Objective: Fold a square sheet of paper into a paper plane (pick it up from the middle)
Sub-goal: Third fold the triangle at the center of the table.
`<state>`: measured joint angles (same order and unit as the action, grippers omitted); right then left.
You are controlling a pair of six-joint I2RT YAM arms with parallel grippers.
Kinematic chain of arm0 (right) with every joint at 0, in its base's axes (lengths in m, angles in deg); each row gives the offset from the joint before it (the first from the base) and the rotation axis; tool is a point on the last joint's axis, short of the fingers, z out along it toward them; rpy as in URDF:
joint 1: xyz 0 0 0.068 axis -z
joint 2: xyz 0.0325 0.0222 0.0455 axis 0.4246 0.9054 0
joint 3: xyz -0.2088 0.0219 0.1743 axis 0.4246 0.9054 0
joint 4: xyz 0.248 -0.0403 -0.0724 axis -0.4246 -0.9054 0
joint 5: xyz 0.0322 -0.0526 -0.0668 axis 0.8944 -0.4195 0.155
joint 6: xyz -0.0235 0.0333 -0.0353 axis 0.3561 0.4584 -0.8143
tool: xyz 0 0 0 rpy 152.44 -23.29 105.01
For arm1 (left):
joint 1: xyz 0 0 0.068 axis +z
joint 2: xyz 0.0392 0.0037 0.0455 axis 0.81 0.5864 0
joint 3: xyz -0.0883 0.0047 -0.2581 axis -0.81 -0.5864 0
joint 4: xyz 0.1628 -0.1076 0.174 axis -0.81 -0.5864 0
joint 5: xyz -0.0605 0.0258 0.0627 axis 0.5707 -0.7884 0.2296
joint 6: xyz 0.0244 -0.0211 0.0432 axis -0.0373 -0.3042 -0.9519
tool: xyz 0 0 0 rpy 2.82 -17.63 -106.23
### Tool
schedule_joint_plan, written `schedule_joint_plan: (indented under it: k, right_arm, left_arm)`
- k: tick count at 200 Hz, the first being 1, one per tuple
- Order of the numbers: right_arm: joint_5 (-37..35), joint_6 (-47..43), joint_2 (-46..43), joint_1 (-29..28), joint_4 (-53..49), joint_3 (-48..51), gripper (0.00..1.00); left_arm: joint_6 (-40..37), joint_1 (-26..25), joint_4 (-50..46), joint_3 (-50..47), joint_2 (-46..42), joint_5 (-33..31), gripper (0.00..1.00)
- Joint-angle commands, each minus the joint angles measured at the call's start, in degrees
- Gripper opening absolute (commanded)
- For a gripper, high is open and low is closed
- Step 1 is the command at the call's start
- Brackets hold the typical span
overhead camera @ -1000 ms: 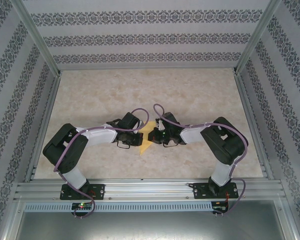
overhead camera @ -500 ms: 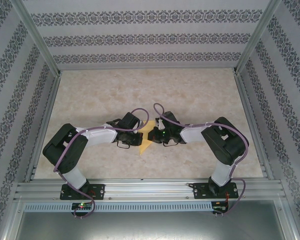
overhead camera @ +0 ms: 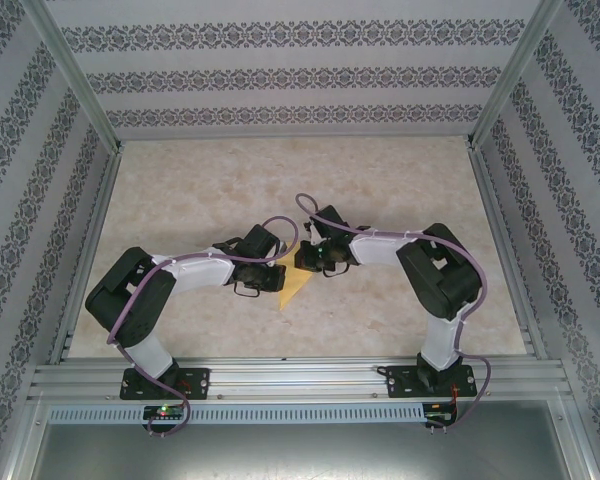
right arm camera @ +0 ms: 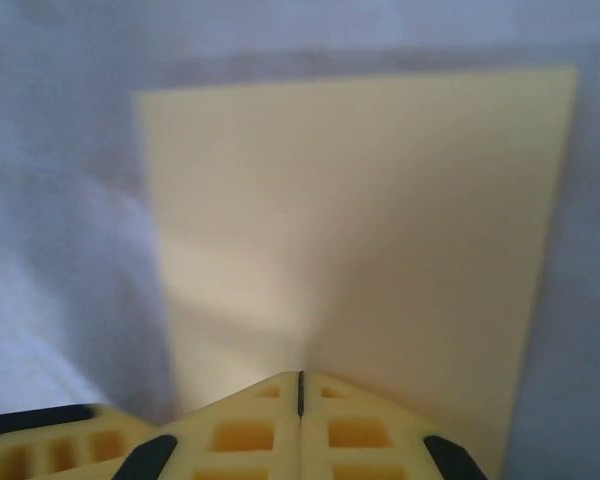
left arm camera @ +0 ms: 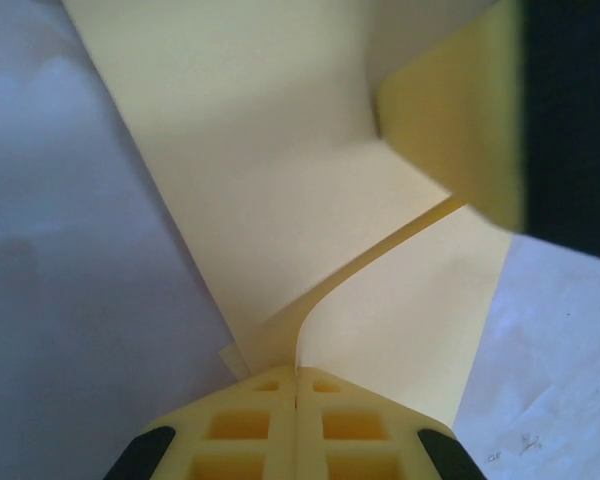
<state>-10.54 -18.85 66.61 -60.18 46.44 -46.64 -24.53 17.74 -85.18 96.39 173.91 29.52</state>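
Right pincer (right arm camera: 300, 378) shifted forward over marbled table (overhead camera: 380, 180); it and left pincer (left arm camera: 296, 372) pinch the paper (overhead camera: 292, 286).

square sheet of paper (overhead camera: 292, 284): yellow-orange from top cam, plain pale yellow in wrist views, deeper yellow on raised flap.
left tool (left arm camera: 297, 372), right tool (right arm camera: 300, 375): yellow fingers, black patches at outer edges.
desk (overhead camera: 400, 180): beige, faint marbled pattern; looks grey-lilac in wrist views.
walls (overhead camera: 280, 78): white, bands of dark grey floral ornament.
left arm (overhead camera: 130, 290), right arm (overhead camera: 440, 275): black joints, white links.
cables (overhead camera: 280, 228): purple.
frame rails (overhead camera: 300, 378): silver.
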Motion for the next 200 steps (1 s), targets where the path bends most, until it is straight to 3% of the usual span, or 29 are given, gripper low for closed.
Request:
schedule_joint_plan:
  k: [1,117,200]
  right_arm:
    - [-2.7,-2.8,1.7,0.0,-5.6,-1.3,0.05]
    - [-2.0,-2.9,2.6,0.1,-4.9,-1.1,0.04]
    - [0.2,-2.7,1.6,0.1,-3.3,-1.4,0.04]
  left_arm:
    - [-0.1,-0.3,-3.9,0.0,-0.4,-2.6,0.0]
    - [-0.7,-0.3,-4.7,0.6,-1.6,-4.7,0.0]
    - [-1.6,-0.3,-2.4,0.5,1.2,-1.1,0.0]
